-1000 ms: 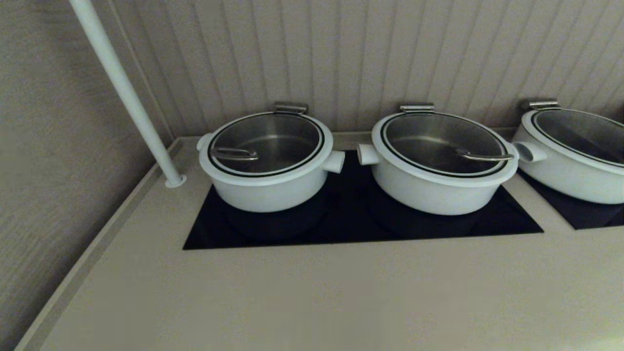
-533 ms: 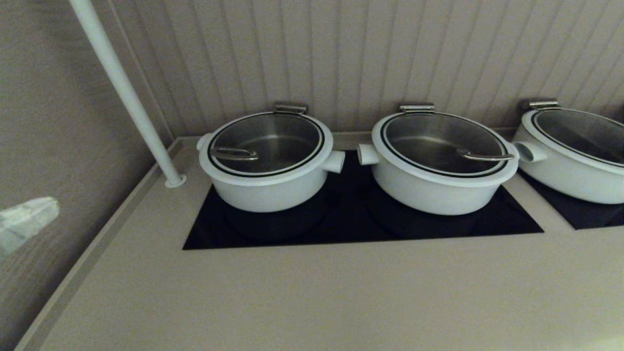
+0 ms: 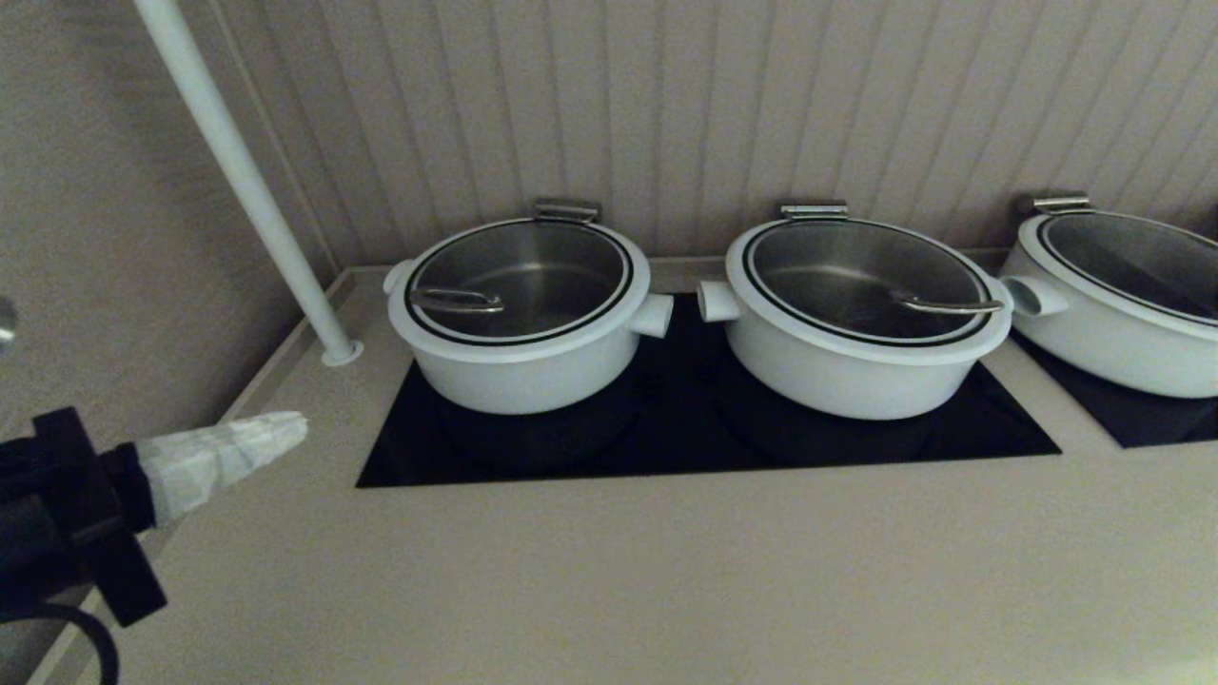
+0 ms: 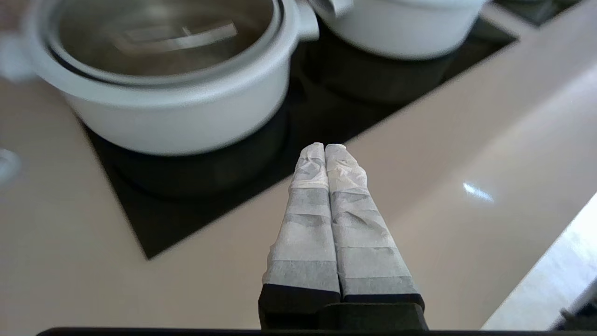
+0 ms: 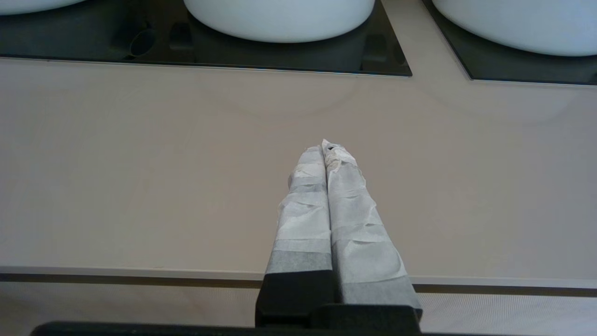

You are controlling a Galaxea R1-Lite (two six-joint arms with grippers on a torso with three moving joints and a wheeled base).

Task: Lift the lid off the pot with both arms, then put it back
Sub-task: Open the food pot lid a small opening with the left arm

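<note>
3 white pots stand in a row on the table (image 3: 666, 571); which is the task's pot cannot be told, and every lid is seated. The left hand (image 3: 285, 428), fingers pressed together and empty, hovers near the leftmost pot (image 3: 519, 366). The right hand (image 5: 326, 147), likewise closed and empty, hangs over the table's front edge.

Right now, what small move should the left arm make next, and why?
Probably open the left gripper: its jaws are shut, empty, over the counter short of the pot, and the lid sits closed, its wire handle ungrasped. The right gripper is shut too.
</note>
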